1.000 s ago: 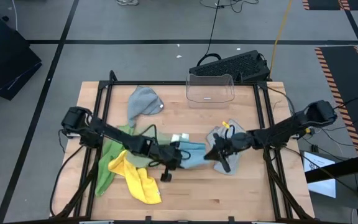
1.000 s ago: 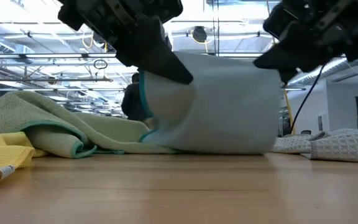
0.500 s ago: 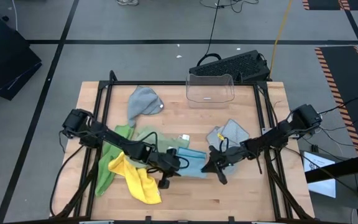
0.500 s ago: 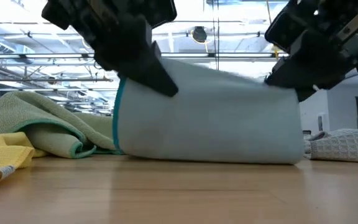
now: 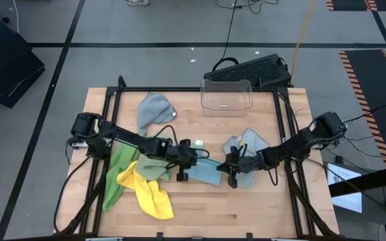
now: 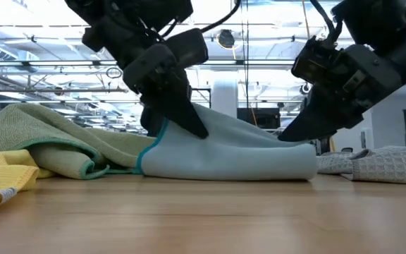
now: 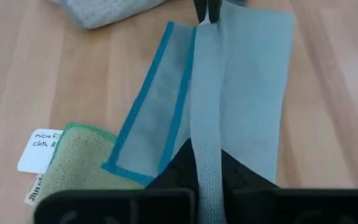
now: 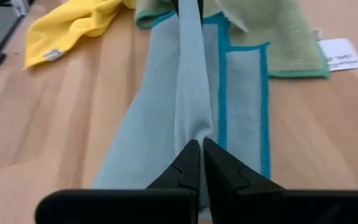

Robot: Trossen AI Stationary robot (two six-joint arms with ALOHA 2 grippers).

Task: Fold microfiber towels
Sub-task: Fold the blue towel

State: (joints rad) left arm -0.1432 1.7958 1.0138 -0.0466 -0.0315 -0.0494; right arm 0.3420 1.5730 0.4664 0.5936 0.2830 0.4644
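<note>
The light blue towel [image 5: 210, 172] lies low on the table's middle, doubled over, with its teal-bordered edges [image 7: 151, 118] flat on the wood. A raised ridge of it runs between my two grippers. My left gripper [image 5: 190, 161] is shut on the ridge's left end and my right gripper [image 5: 232, 167] on its right end. In the low view the left gripper [image 6: 183, 121] and right gripper [image 6: 298, 132] slant down onto the towel [image 6: 231, 154]. My left gripper pinches the ridge's left end [image 7: 206, 146] between its two fingers, slanting down from the table's left. One layer or several, I cannot tell. The ridge runs taut to the other gripper; the towel's sides rest on the table. My right gripper pinches the ridge's right end [image 8: 194, 130] between its two fingers, coming in slanting down from the table's right, along the ridge. The cloth is drawn taut toward the left gripper [image 8: 188, 7], and the layers on either side lie on the wood.
A sage green towel [image 5: 151, 159], a bright green one [image 5: 114, 175] and a yellow one [image 5: 151, 193] are heaped at the left. One grey towel [image 5: 155, 108] lies far left, another [image 5: 248, 144] right of centre. A clear bin [image 5: 226, 95] stands at the far edge.
Both grippers, still shut on the light blue towel, swung toward the near edge, then back toward the far edge while sinking. The towel was held low between them, its lower part on the table. Now it lies low and doubled over on the table, with only the held ridge raised.
</note>
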